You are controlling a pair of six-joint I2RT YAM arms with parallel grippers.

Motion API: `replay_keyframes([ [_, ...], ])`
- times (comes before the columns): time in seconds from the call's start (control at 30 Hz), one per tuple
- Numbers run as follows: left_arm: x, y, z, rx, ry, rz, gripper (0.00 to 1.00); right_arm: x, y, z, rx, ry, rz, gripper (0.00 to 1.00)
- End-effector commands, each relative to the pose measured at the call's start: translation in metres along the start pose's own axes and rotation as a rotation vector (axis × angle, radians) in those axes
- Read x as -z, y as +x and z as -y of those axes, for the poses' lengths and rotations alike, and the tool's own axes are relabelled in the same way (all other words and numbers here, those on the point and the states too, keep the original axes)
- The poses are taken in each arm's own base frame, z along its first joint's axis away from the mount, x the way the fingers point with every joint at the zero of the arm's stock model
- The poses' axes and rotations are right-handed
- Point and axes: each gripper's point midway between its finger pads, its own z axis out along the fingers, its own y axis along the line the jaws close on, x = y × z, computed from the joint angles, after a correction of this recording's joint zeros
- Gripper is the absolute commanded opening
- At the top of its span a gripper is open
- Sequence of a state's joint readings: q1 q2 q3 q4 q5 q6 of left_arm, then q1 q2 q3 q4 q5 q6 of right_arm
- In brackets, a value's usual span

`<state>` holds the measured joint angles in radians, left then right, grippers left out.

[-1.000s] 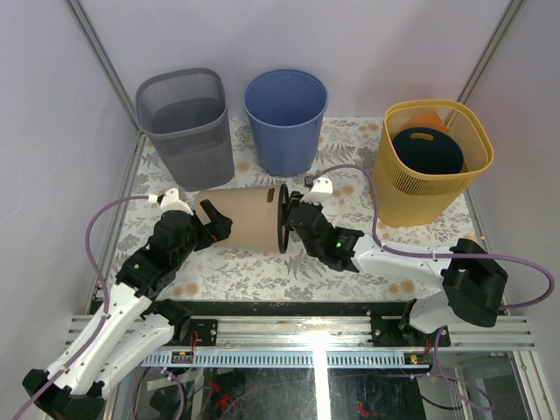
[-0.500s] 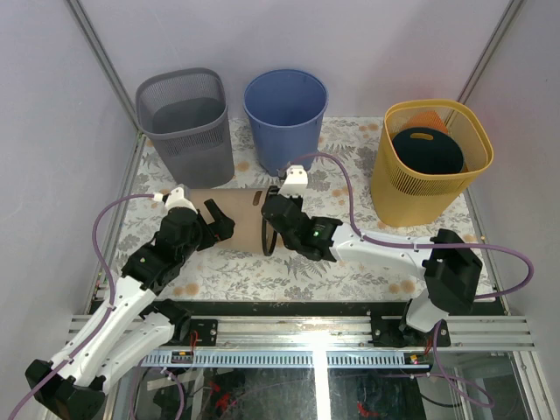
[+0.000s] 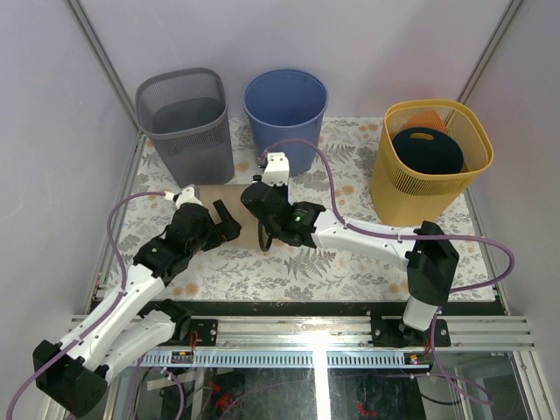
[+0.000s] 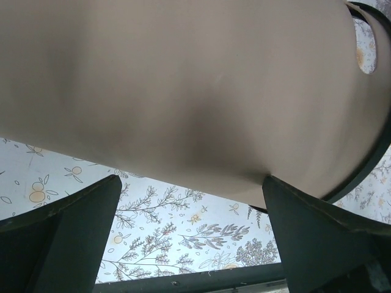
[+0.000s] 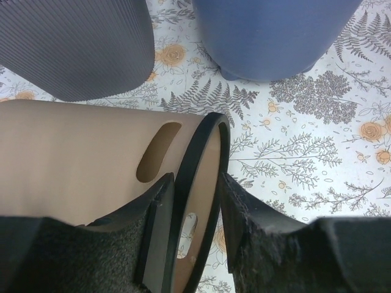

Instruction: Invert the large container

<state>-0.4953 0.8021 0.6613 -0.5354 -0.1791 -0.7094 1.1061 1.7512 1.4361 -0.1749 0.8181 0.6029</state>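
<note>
**Tan container on its side, gripped at rim**

Right gripper is clamped across the black rim of the tan container, which lies on its side. Left gripper stands wide apart, beside its body. Behind the tan container stand three containers: one grey mesh bin, one blue bin, and one yellow basket holding one dark blue item and one orange item.

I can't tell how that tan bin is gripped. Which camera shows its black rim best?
Right wrist: the rim runs through the centre, between the right gripper's fingers. The top view shows only a sliver beside that gripper; the left wrist catches an arc at the frame's edge.
</note>
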Motion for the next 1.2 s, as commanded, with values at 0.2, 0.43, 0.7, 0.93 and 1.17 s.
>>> replay_keyframes([
  [0.2, 0.007, -0.031, 0.022, -0.006, 0.06, 0.081, 1.0, 0.001, 0.007, -0.025, -0.027, 0.013, -0.014, 0.36],
  [0.43, 0.013, -0.035, 0.019, -0.01, 0.061, 0.096, 1.0, -0.001, 0.021, -0.019, -0.031, 0.082, -0.015, 0.26],
  [0.7, 0.02, -0.033, 0.013, -0.011, 0.06, 0.105, 1.0, -0.009, 0.018, -0.012, 0.031, 0.124, 0.05, 0.16],
  [0.93, 0.03, -0.039, 0.011, -0.023, 0.052, 0.128, 1.0, -0.036, 0.006, -0.018, 0.104, 0.132, 0.1, 0.16],
  [1.17, 0.039, -0.05, 0.007, -0.039, 0.029, 0.169, 1.0, -0.054, 0.004, -0.007, 0.091, 0.131, 0.087, 0.11],
])
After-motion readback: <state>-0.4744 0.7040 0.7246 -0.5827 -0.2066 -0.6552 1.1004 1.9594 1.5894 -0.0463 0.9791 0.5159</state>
